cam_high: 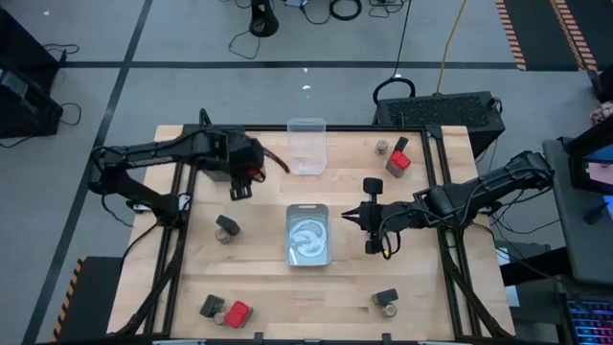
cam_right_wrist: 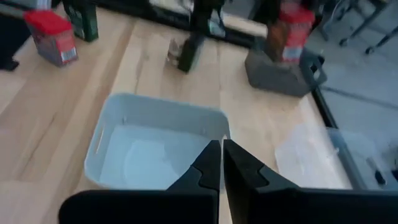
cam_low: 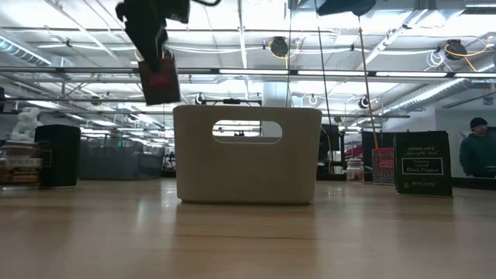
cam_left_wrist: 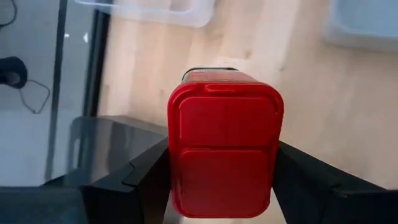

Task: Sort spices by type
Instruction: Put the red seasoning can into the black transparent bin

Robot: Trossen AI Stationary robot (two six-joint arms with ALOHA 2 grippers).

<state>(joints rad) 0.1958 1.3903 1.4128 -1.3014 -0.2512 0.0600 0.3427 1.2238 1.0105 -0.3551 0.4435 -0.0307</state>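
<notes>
Your left gripper (cam_left_wrist: 221,186) clamps a red spice box (cam_left_wrist: 225,149) by its sides and carries it above the table (cam_high: 259,278), lid toward the wrist camera. Just beyond it sits the clear plastic bin (cam_high: 307,146); a black spice box (cam_high: 227,227) stands below and nearby. Your right gripper (cam_right_wrist: 221,163) hangs pinched shut and empty over bare table beside the grey bin. The grip looks narrow on smooth plastic: a sharp swing could, in my judgement, let the box slip and fall. Another red spice box (cam_high: 399,161) waits at the far right corner, well apart.
</notes>
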